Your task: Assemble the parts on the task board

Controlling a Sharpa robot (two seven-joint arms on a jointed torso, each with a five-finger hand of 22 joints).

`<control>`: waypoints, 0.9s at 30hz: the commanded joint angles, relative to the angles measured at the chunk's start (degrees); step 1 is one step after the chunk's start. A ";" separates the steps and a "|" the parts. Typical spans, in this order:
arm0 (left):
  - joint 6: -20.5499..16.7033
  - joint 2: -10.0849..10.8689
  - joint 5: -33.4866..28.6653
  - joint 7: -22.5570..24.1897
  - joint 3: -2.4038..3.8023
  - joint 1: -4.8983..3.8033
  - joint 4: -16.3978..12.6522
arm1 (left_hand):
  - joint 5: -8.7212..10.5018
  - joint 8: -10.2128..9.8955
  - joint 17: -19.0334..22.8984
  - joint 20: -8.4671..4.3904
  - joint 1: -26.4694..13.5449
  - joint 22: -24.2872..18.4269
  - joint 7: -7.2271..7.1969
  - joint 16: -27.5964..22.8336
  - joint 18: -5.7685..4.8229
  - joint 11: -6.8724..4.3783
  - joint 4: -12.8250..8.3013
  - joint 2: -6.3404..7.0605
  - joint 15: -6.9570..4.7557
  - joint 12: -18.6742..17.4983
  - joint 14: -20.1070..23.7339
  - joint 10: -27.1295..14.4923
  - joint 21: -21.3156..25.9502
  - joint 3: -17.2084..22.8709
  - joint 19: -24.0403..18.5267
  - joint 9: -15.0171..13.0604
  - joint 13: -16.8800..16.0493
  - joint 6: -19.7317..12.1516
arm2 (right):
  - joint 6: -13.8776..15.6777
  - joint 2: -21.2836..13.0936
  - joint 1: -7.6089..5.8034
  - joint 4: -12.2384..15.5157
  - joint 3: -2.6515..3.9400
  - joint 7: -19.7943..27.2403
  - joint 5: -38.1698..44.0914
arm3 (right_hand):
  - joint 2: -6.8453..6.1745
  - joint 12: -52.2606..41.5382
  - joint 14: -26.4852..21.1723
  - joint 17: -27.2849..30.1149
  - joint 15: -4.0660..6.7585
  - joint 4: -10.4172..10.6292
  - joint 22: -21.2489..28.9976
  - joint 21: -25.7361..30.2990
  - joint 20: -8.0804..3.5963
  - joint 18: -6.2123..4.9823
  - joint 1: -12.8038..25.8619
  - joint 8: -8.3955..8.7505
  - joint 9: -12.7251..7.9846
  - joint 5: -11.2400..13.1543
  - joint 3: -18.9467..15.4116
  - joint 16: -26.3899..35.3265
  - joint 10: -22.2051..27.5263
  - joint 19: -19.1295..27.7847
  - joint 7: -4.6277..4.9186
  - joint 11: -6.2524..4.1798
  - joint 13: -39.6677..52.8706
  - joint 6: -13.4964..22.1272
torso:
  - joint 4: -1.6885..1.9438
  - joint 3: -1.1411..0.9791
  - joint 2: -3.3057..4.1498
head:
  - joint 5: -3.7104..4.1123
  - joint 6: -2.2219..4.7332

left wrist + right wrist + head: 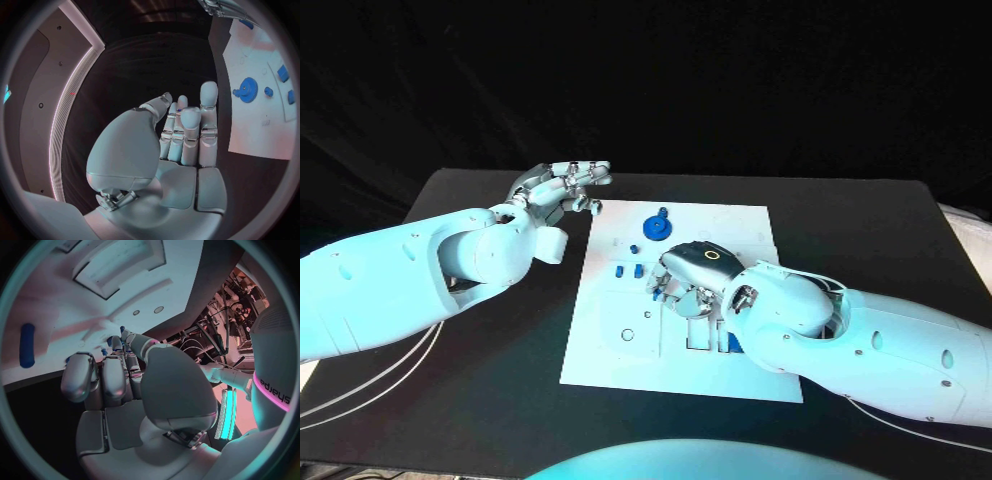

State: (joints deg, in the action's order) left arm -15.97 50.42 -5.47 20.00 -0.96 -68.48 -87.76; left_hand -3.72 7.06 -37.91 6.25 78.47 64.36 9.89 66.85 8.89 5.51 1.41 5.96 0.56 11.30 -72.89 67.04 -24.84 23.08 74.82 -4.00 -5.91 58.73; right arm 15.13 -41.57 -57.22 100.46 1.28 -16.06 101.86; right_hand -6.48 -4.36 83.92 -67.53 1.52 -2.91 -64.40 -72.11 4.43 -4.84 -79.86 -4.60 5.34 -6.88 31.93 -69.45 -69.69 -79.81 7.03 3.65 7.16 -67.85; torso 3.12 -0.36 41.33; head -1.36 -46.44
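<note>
You're still early in the assembly, by the look of it. The white rectangular task board [625,345] lies flat on the black surface [473,400], and most of the small blue plastic parts are still loose on it: a blue toothed gear wheel [658,224] sits near the board's far edge, just beyond your right robot hand [689,280], and two short blue pegs [623,271] lie just beside that hand on its inner side. A blue block [730,342] shows at the wrist side of the same hand, near a recessed pocket; whether it is seated or merely lying there you cannot tell.

Your right robot hand is down over the middle of the board with its fingers [103,377] curled towards it. In the right wrist view something small and blue [122,330] shows at the fingertips, but whether it is actually pinched is unclear. A longer blue pin [27,345] lies on the board well apart from them.

Your left robot hand [560,188] hovers off the board's far corner, fingers [209,107] straight and close together, holding nothing.

Judging from this, nearly every part is still to be placed
</note>
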 commanded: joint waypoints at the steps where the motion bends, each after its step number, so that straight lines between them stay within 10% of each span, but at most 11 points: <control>1: 0.77 -0.07 0.23 0.45 0.04 -0.02 -0.20 | 0.03 0.24 0.05 0.07 0.54 -0.09 0.05 -0.22 1.19 -0.11 -0.23 -0.14 0.09 0.17 0.32 -0.43 0.19 0.06 -0.26 0.07 -0.05 -0.13 | -1.43 0.33 0.51 -0.06 0.00 1.59 0.95 | 0.04 0.20 2.47 0.09 -0.28 -0.10 0.06 -0.14 0.10 -0.63 0.01 0.23 0.05 -0.34 0.36 0.02 -0.51 -0.01 0.46 0.07 0.07 -0.11 | -0.05 -0.12 -0.02 | -0.46 -0.42; 27: 1.20 0.03 0.23 -0.21 0.04 -0.02 -0.08 | 0.05 0.22 0.15 0.06 0.59 -0.23 0.12 -0.24 1.21 -0.06 -0.31 -0.14 0.10 0.27 0.37 -0.56 0.45 -0.05 -0.28 0.09 -0.06 -0.24 | -2.96 0.96 1.58 0.00 -0.17 2.21 1.51 | 0.01 0.28 2.47 0.08 -0.30 -0.16 0.10 -0.11 0.12 -0.64 0.02 0.30 0.04 -0.52 0.36 -0.01 -0.43 0.02 0.50 0.11 0.01 -0.03 | -0.07 -0.14 -0.03 | -1.60 -1.41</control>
State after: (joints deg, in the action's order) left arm -15.85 50.52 -5.46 19.75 -0.96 -68.48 -87.79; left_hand -3.72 7.06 -37.81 6.25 78.47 64.18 9.89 66.85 9.55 5.31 1.41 5.96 0.63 11.30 -72.84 66.84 -24.51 23.08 74.82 -4.01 -5.90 58.72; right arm 13.23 -40.73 -55.78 100.48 1.17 -14.50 102.60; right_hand -6.62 -4.06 83.92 -67.47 1.53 -3.09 -64.33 -72.11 4.43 -4.84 -79.72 -4.49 5.28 -7.22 32.10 -69.45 -69.71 -79.81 7.14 3.64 7.15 -67.97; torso 3.08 -0.50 41.30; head -2.84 -47.74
